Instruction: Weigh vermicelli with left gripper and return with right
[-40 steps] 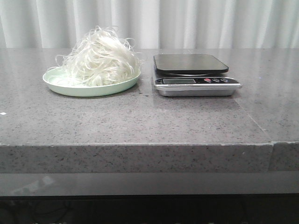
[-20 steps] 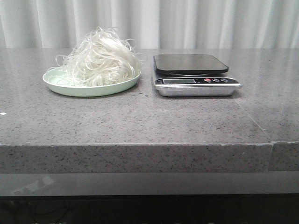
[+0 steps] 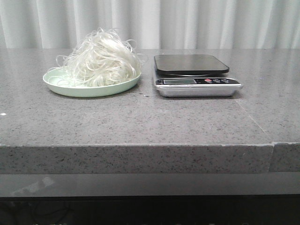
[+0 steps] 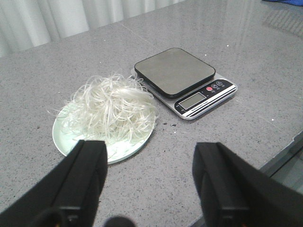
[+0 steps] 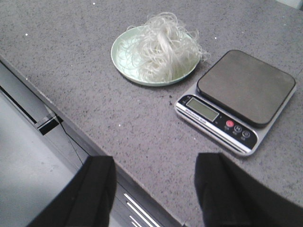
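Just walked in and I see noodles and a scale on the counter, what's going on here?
Nothing is being handled yet. The vermicelli sits heaped on a pale green plate on the grey counter, and the kitchen scale beside it has a bare platform. Both arms hang back above the counter: the left tool and right tool are open and hold nothing. Weighing has not started.

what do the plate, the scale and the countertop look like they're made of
Plate: pale green, smooth with a soft sheen, probably plastic or melamine, possibly glazed ceramic. Scale: silvery body that looks like brushed metal or metallic plastic, with a dark, slightly glossy platform, maybe glass or plastic. Countertop: grey speckled and polished with reflections, like granite or engineered stone.
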Controlling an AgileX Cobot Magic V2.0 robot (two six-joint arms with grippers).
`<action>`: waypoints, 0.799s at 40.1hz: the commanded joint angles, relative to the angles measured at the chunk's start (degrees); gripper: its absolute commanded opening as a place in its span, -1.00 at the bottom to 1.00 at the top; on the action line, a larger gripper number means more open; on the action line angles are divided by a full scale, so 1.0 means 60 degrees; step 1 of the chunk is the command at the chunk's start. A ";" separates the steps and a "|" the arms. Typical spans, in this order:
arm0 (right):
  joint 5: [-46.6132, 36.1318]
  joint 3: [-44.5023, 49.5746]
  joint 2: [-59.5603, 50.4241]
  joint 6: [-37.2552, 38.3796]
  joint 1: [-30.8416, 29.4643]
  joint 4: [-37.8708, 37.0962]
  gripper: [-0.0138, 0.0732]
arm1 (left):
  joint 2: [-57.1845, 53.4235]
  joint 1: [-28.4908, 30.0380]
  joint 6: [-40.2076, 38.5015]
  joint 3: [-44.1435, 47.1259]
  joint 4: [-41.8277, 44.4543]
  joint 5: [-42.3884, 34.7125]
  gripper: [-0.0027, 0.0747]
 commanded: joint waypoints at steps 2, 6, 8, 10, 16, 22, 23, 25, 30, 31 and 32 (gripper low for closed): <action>-0.0606 0.0237 -0.0553 -0.0037 -0.0059 -0.0054 0.45 | -0.0009 -0.0062 -0.0111 -0.0244 -0.0042 -0.0652 0.31; -0.0589 0.0601 -0.0924 -0.0035 -0.0059 -0.0054 0.45 | -0.0009 -0.0062 -0.0111 -0.0244 -0.0042 -0.0652 0.31; -0.0520 0.0731 -0.1070 -0.0004 -0.0059 -0.0045 0.45 | -0.0009 -0.0062 -0.0111 -0.0244 -0.0042 -0.0652 0.31; -0.0465 0.0811 -0.1176 0.0021 -0.0059 -0.0045 0.45 | -0.0009 -0.0062 -0.0111 -0.0244 -0.0042 -0.0652 0.31; -0.0336 0.0868 -0.1263 0.0028 -0.0059 -0.0045 0.45 | -0.0009 -0.0062 -0.0111 -0.0244 -0.0042 -0.0652 0.31; -0.0338 0.0868 -0.1263 0.0028 -0.0059 -0.0045 0.45 | 0.0026 -0.0062 -0.0111 -0.0244 -0.0042 -0.0714 0.31; -0.0338 0.0868 -0.1263 0.0028 -0.0059 -0.0045 0.45 | 0.0026 -0.0062 -0.0111 -0.0244 -0.0042 -0.0714 0.31; -0.0338 0.0868 -0.1263 0.0028 -0.0059 -0.0045 0.45 | 0.0026 -0.0062 -0.0111 -0.0244 -0.0042 -0.0714 0.31; -0.0338 0.0868 -0.1263 0.0028 -0.0059 -0.0045 0.34 | 0.0026 -0.0062 -0.0111 -0.0244 -0.0042 -0.0714 0.31; -0.0338 0.0868 -0.1263 0.0028 -0.0059 -0.0045 0.28 | 0.0026 -0.0062 -0.0111 -0.0244 -0.0042 -0.0714 0.31; -0.0338 0.0868 -0.1263 0.0028 -0.0059 -0.0045 0.23 | 0.0026 -0.0062 -0.0111 -0.0244 -0.0042 -0.0714 0.31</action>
